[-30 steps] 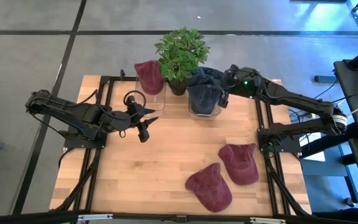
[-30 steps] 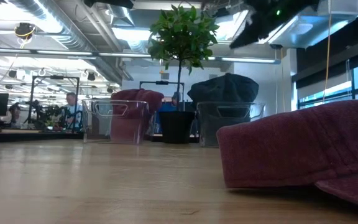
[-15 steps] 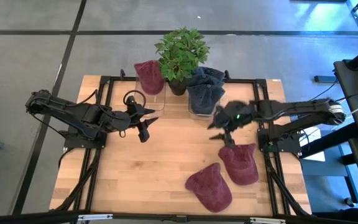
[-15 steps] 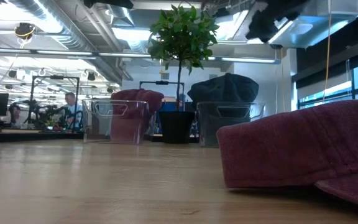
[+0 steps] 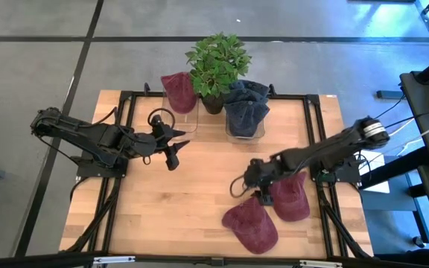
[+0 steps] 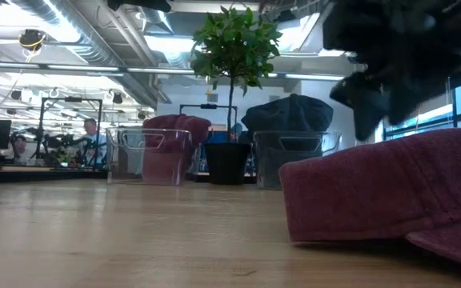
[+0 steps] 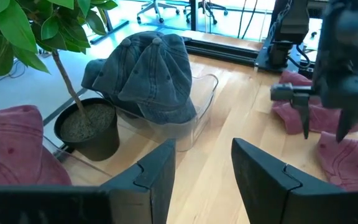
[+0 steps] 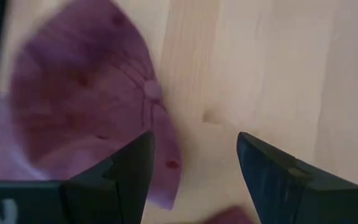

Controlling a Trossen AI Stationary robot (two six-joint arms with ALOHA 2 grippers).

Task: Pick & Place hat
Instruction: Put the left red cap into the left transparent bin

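Observation:
Two maroon hats lie crown-up on the wooden table: one near the table's near edge (image 5: 252, 223), (image 8: 86, 118), the other to its right (image 5: 289, 195), (image 6: 390, 188). My right gripper (image 5: 248, 186), (image 8: 194, 168) hovers open just above the nearer hat's far edge and touches nothing. It shows as a dark blur in the low view (image 6: 390, 72). My left gripper (image 5: 171, 147), (image 7: 204, 168) waits open over the table's left half. Blue denim hats (image 5: 244, 104), (image 7: 151, 74) fill a clear bin at the far edge. Another maroon hat (image 5: 179, 91) sits in the clear bin left of the plant.
A potted plant (image 5: 218, 63), (image 7: 89, 127) stands between the two clear bins at the far edge. A black metal frame (image 5: 315, 126) runs along the table's sides. Bare wood (image 5: 199, 186) lies between the two grippers.
My right gripper has swung away from the blue-hat bin at the far edge, toward the near edge and down, and now hangs over the two maroon hats. The hats on the table and in the bins have stayed put.

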